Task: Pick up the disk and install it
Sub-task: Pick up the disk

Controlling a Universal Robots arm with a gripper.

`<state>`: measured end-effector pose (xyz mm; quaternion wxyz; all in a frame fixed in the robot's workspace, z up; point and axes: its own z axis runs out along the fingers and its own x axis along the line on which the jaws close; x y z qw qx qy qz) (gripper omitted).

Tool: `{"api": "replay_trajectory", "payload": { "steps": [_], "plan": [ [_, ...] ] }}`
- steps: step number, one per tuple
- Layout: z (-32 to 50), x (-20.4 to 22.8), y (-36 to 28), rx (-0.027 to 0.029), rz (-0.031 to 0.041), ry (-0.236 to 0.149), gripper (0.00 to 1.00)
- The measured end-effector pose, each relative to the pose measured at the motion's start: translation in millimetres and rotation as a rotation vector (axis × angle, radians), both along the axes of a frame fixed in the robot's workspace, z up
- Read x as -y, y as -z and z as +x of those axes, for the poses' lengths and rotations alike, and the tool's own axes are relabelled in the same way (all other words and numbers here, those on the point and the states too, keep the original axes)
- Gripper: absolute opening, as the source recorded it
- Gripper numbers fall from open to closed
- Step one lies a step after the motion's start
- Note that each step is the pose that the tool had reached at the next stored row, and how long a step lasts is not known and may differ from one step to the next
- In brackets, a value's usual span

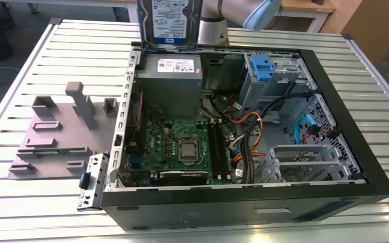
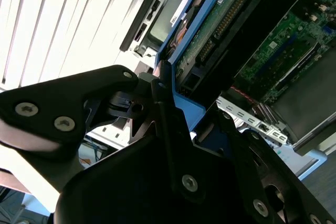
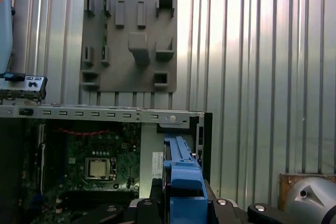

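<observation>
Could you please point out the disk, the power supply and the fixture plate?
disk point(image 1: 169, 17): exterior view, its label.
power supply point(image 1: 170, 93): exterior view, grey face.
fixture plate point(image 3: 123, 77): first wrist view, flat base.

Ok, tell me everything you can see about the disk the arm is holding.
The disk is a flat silver-metal drive with a white-and-blue label, held upright above the far edge of the open computer case in the exterior view. The second wrist view shows its green circuit-board underside and its blue plastic carrier frame, on which the gripper is clamped. It touches nothing else that shows.
</observation>
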<state>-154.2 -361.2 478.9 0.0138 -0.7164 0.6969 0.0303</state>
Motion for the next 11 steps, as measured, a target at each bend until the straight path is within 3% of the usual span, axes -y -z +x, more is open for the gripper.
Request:
{"api": "replay_trajectory", "payload": {
  "steps": [11],
  "plan": [
    [3.7,0.0,0.0,0.0000,-0.0001,0.000,0.37]
  ]
}}
